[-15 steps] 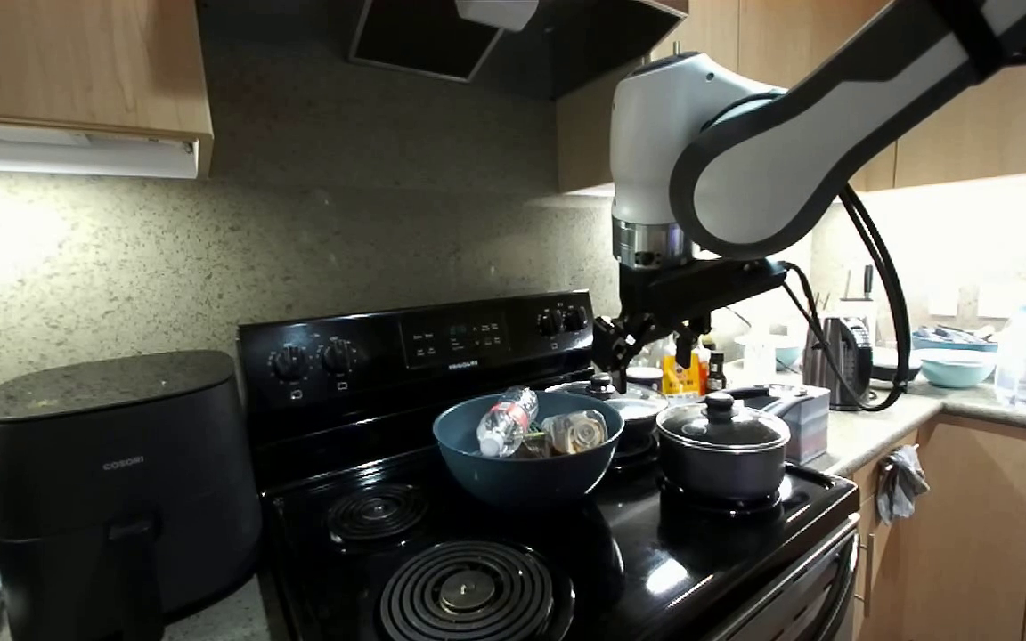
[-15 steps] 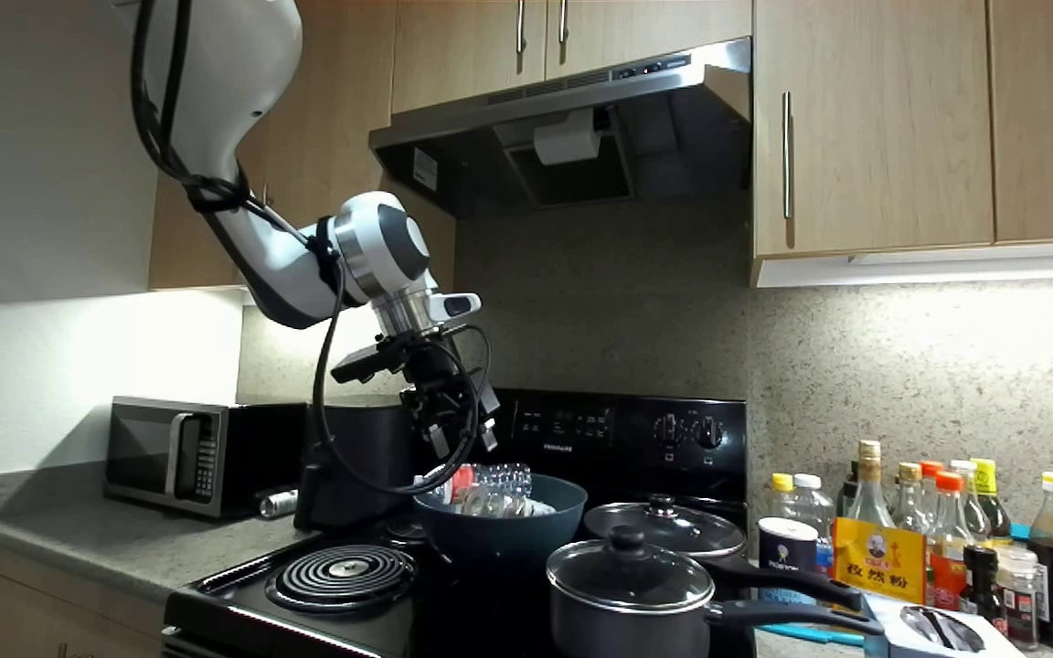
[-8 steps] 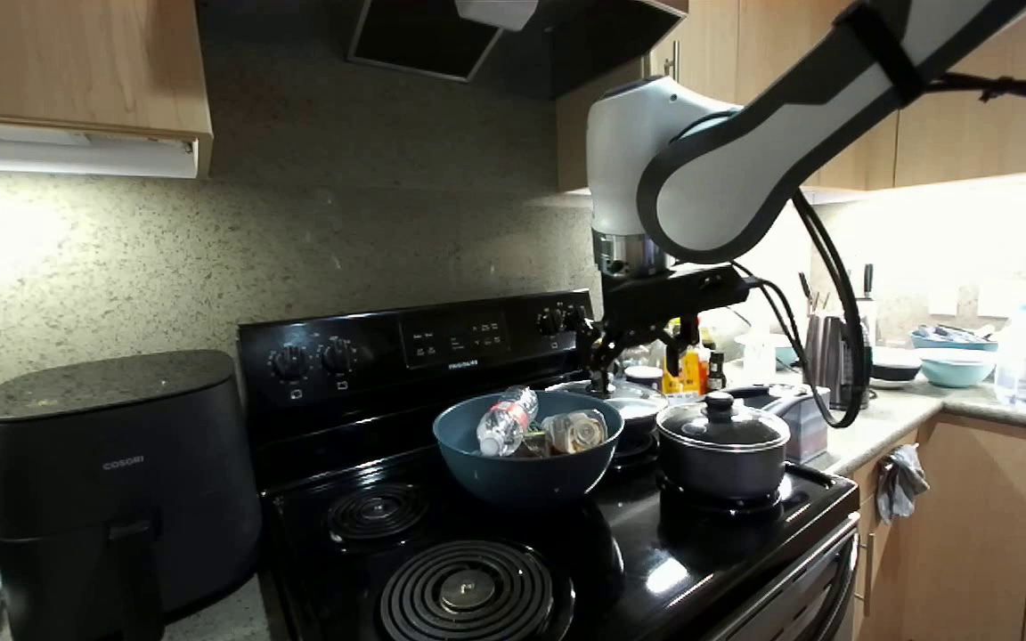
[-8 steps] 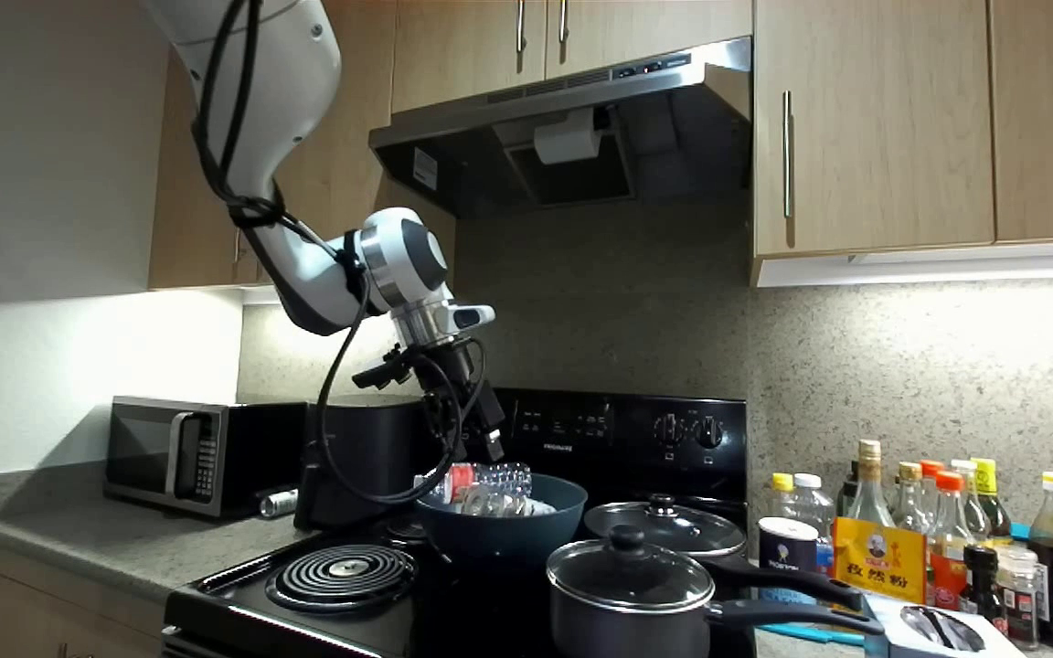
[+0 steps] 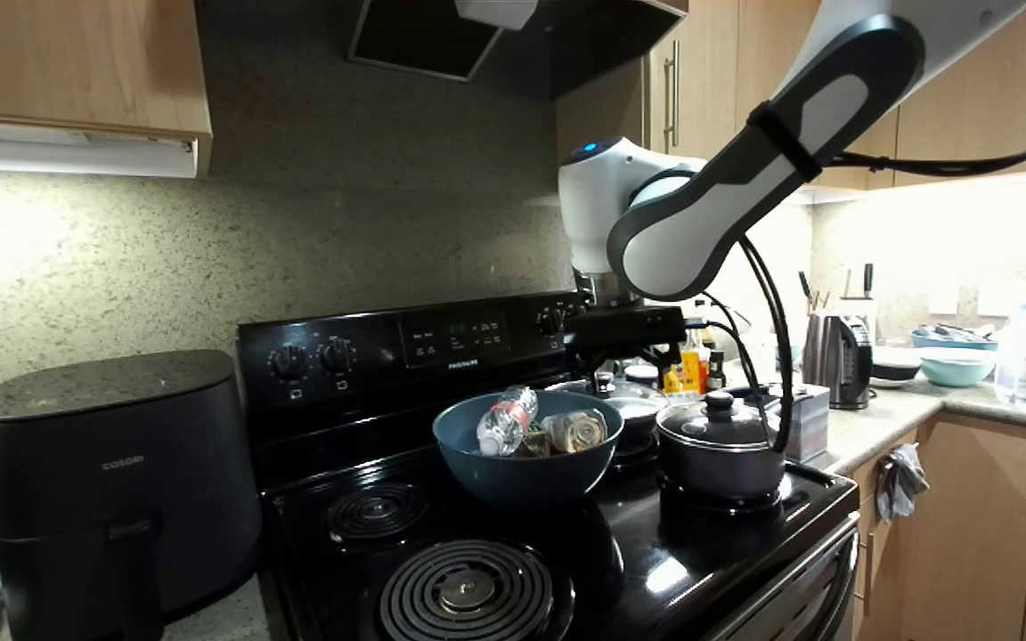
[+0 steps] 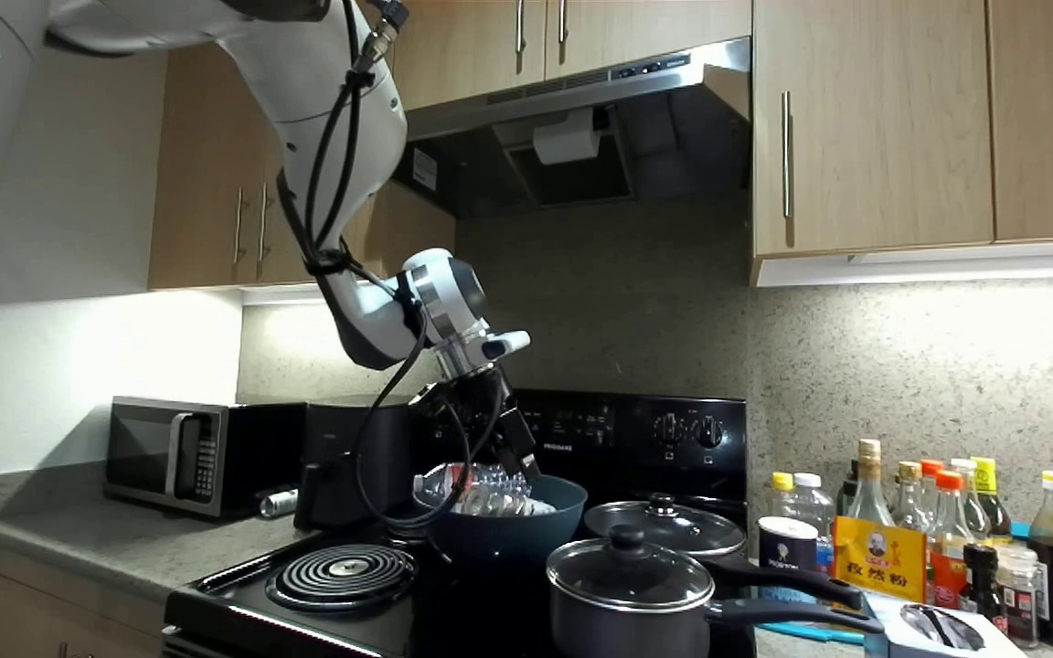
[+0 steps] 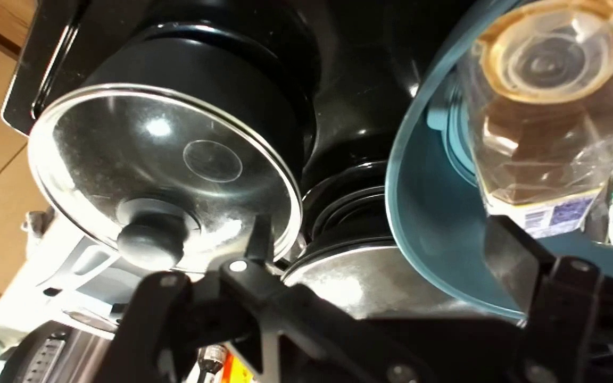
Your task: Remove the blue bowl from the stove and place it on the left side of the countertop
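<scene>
The blue bowl [image 5: 513, 485] stands on the black stove [image 5: 655, 543], toward its back middle. It holds clear plastic bottles and packaging. It also shows in another exterior view [image 6: 513, 541] and in the wrist view [image 7: 423, 213]. My gripper [image 5: 631, 369] is open and empty, low over the bowl's rim on the side toward the pans. In the wrist view the gripper's fingers [image 7: 383, 234] are wide apart. One finger appears over the bowl's inside and the other over the pot's lid, with the bowl's rim between them. Touching cannot be told. The countertop [image 6: 170, 539] lies left of the stove.
A lidded pot [image 5: 718, 476] and a lidded frying pan [image 6: 664, 535] stand close beside the bowl, handles outward. The air fryer [image 5: 121, 472], microwave [image 6: 165, 452] and a can [image 6: 280, 503] stand on the left countertop. Several bottles [image 6: 947, 521] stand right of the stove.
My gripper has come down toward the bowl's rim, moving left in one exterior view and right in another. It stays open. The bowl has not moved.
</scene>
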`<state>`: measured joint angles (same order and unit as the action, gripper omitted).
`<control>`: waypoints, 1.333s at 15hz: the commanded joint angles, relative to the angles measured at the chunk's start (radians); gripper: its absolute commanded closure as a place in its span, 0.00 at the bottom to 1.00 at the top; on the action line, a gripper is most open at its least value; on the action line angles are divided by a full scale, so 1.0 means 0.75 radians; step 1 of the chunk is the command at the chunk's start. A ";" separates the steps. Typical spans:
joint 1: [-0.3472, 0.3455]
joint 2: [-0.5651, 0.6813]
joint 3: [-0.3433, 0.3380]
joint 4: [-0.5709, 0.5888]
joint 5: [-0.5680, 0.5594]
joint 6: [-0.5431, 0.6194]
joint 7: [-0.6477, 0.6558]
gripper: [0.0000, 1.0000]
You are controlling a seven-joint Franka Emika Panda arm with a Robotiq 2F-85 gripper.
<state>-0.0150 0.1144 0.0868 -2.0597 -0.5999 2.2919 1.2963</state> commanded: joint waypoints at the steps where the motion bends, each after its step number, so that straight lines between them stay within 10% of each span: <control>1: 0.056 0.082 -0.079 0.077 -0.017 -0.066 0.102 0.00; 8: 0.057 0.206 -0.126 0.141 0.191 -0.067 -0.066 0.00; 9: 0.054 0.220 -0.126 0.142 0.234 -0.056 -0.111 0.25; 20: 0.058 0.283 -0.148 0.218 0.518 -0.082 -0.387 0.92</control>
<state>0.0192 0.3155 -0.0095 -1.9112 -0.2676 2.2437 1.0762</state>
